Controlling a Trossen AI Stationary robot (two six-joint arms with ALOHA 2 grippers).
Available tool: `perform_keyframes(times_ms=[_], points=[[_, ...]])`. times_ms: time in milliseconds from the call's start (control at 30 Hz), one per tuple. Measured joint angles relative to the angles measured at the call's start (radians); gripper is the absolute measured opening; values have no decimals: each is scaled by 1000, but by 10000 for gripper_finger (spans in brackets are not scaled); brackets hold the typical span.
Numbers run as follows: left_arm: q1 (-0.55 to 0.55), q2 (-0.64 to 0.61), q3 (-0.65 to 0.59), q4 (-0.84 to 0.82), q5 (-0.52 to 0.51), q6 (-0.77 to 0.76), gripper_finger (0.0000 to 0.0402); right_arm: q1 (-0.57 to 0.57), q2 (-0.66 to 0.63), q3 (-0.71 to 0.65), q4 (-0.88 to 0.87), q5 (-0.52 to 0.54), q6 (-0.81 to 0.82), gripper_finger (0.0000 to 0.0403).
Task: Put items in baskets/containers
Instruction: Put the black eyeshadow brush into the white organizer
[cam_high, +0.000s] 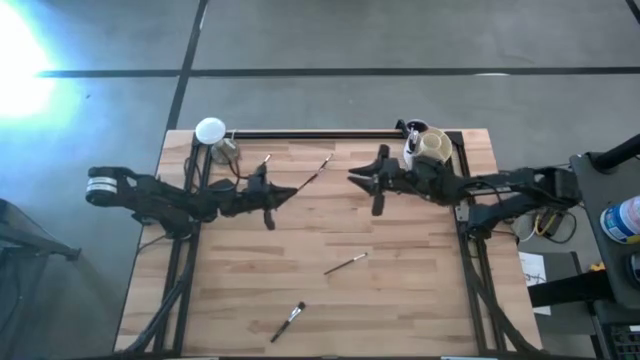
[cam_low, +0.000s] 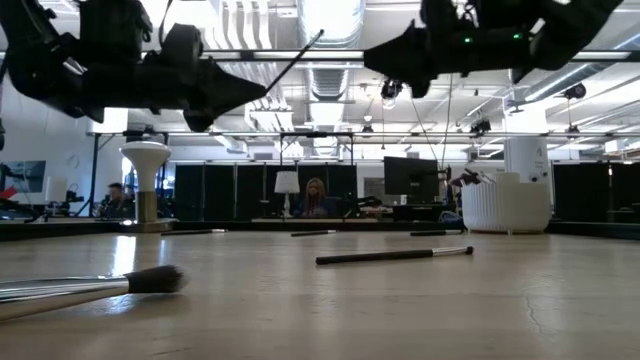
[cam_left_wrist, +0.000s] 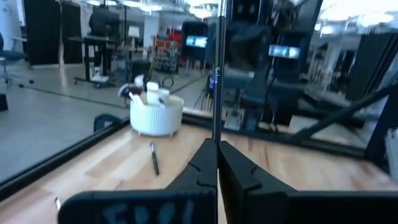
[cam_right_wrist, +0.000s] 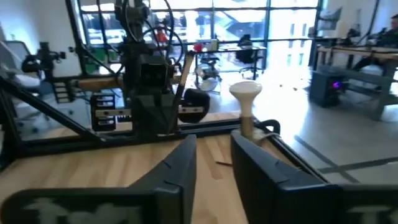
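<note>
My left gripper (cam_high: 293, 190) hovers over the table's middle left, shut on a thin dark makeup brush (cam_high: 315, 172) that juts out past its fingertips. Facing it, my right gripper (cam_high: 352, 176) hangs open above the table with nothing between its fingers (cam_right_wrist: 180, 168). The cream-white cup (cam_high: 433, 148) stands at the far right corner with several brushes in it (cam_left_wrist: 156, 114). Loose brushes lie flat on the wood: one in the middle (cam_high: 345, 264), a fluffy-headed one near the front edge (cam_high: 288, 322), and a short one by the far edge (cam_high: 265, 160). My left gripper pinches the brush's handle near its lower end (cam_left_wrist: 217, 134) between its two fingers. The fingers lie about level and point toward the table's right. The brush is lifted clear of the table and slants up (cam_low: 295, 62) past the fingertips toward the far right.
A flat white disc on a brass-coloured stand (cam_high: 210, 130) stands at the far left corner. A black rail (cam_high: 320, 134) runs along the far edge. Wood with two loose brushes on it lies between the two arms and the front edge. People sit at desks in the room behind (cam_low: 315, 195).
</note>
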Motion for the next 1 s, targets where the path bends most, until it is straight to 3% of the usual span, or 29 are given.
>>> perform_keyframes(times_ms=[400, 1000], points=[[-21, -3, -4, 28, 22, -4, 0, 41, 237, 150, 134, -74, 43, 178], [-59, -3, 19, 22, 23, 4, 0, 95, 287, 203, 287, -26, 13, 185]])
